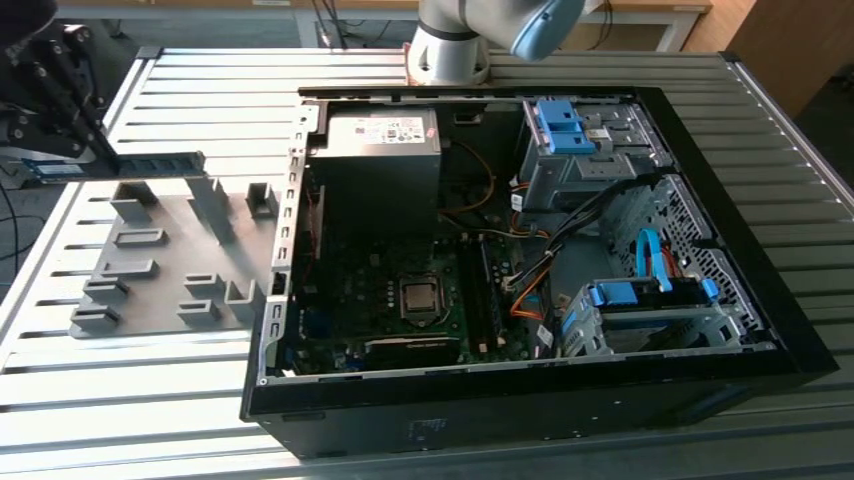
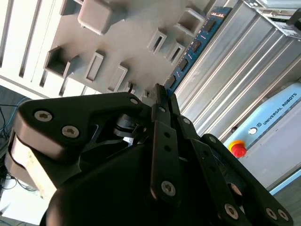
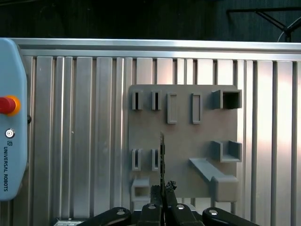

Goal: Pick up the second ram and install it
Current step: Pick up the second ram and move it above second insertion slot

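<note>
Computer case (image 1: 534, 400): lies open on the table (image 1: 134, 400) along its near edge; motherboard (image 1: 387, 270) exposed, and I can't tell which memory slots are filled.
Holder plate (image 1: 160, 290): flat on the table beside the case, toward the edge at the exterior view's left.
Gripper (image 1: 64, 160): over the plate's far end, clamped near the middle of the stick.
Second ram (image 1: 154, 163): held level and on edge, apparently just clear of the holder blocks, well apart from the case.
Progress: pickup looks done; carrying and seating it in the motherboard remain.
</note>
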Available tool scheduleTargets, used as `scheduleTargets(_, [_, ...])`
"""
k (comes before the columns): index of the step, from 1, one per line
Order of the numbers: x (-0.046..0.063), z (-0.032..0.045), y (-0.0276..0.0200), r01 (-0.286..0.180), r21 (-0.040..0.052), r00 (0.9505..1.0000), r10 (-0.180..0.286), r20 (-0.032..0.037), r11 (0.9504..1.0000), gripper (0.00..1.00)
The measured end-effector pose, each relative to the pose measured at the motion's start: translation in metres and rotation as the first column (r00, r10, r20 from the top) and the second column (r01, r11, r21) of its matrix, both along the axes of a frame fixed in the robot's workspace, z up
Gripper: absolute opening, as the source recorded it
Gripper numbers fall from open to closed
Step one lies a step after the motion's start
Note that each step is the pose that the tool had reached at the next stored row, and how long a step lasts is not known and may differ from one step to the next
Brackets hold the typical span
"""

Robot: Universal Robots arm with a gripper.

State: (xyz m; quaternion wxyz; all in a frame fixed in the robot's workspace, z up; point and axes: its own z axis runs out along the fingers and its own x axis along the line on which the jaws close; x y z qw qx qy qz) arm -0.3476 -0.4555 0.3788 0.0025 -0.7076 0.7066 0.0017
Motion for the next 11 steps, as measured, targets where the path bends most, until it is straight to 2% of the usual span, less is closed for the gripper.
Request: scheduleTargets(11, [0.042, -0.0008, 0.0000, 0.000, 0.0000, 1.0000, 0.000, 0.0000, 1.0000, 0.14])
